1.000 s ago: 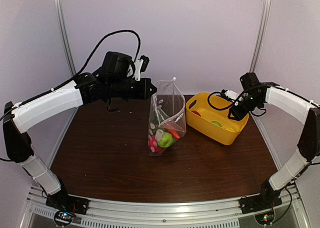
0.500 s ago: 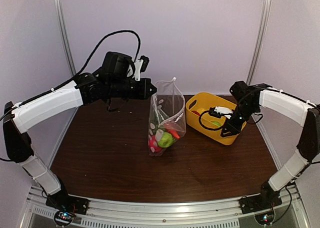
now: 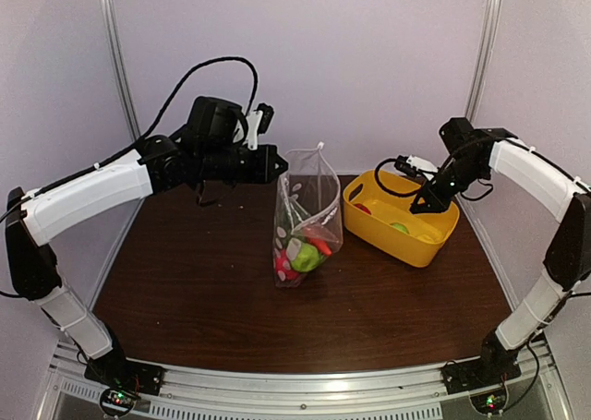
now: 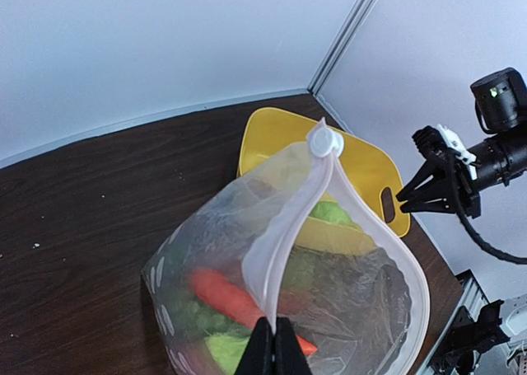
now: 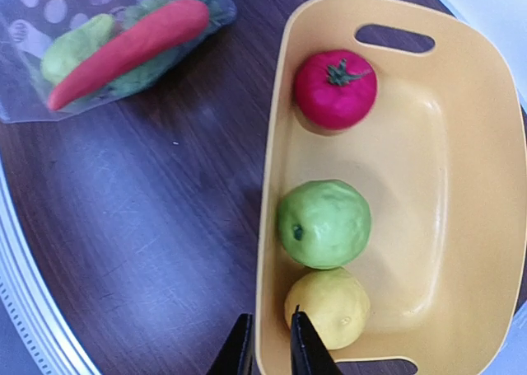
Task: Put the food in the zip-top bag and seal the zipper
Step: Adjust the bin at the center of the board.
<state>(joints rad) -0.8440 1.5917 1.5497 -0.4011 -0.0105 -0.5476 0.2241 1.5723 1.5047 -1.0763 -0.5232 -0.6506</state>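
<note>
My left gripper (image 3: 277, 164) (image 4: 276, 348) is shut on the zipper (image 4: 290, 227) strip and holds the zip-top bag (image 3: 308, 219) upright with its mouth gaping. Inside the bag are an orange carrot (image 4: 222, 295), green pieces (image 3: 304, 254) and pink pieces. A red tomato (image 5: 335, 89), a green fruit (image 5: 324, 223) and a yellow lemon (image 5: 328, 307) lie in the yellow basket (image 5: 461, 227). My right gripper (image 3: 422, 202) (image 5: 270, 346) hangs above the basket's near wall. Its jaws stand a narrow gap apart and hold nothing.
The yellow basket (image 3: 417, 250) stands right of the bag on the brown table (image 3: 203, 272). White walls with metal posts close in the back and sides. In the left wrist view the right gripper (image 4: 412, 197) shows beyond the basket (image 4: 370, 165).
My right gripper swung down and left toward the bag half a second ago, and has since come back up over the basket. The left gripper and the bag have not moved.
</note>
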